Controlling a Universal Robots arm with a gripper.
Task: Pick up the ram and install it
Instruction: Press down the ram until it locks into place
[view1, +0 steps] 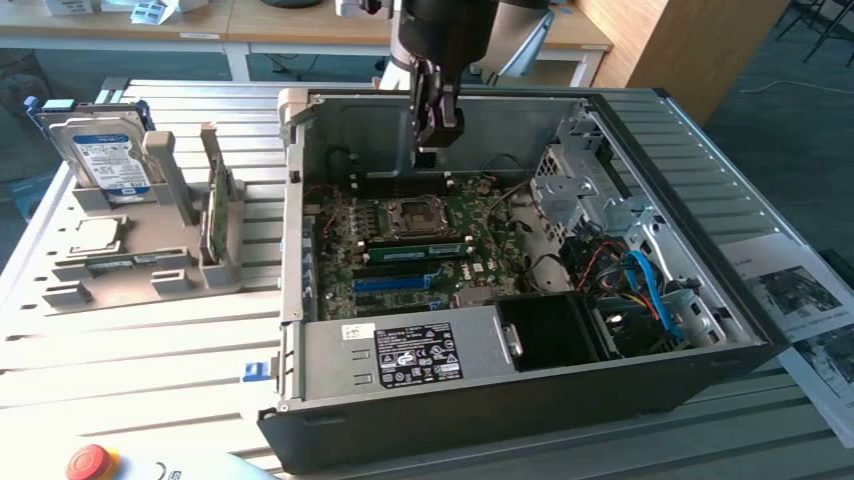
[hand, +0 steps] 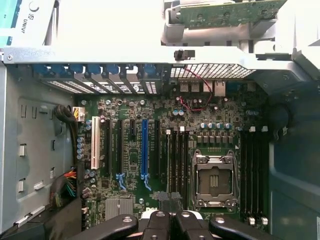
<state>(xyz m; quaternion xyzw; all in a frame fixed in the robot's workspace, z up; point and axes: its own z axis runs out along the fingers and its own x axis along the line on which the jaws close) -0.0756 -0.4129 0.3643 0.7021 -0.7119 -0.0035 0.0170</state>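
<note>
In the grey holder on the worktop (view1: 147, 340), at the exterior view's left of the open computer case (view1: 534, 400), the ram (view1: 214, 215) stands on edge in a slot, green board upright, apparently so that its top edge is free to be gripped. A larger expansion card shows in the wrist view (hand: 225, 12) beyond the case wall, resting in its grey holder (hand: 172, 32). Just beside it on the holder a hard drive (view1: 107, 155) stands upright, and a square processor chip (view1: 96, 235) lies flat in a recess. The tool (view1: 438, 125) hangs over the case interior, well apart from the ram, holding nothing; in the wrist view its dark fingers (hand: 172, 225) sit close together with nothing between them. The wrist view lays out the motherboard (hand: 150, 150) squarely: the empty processor socket (hand: 214, 180) and dark memory slots (hand: 252, 170) beside it. The exterior view alone gives the holder's position relative to the case.
</note>
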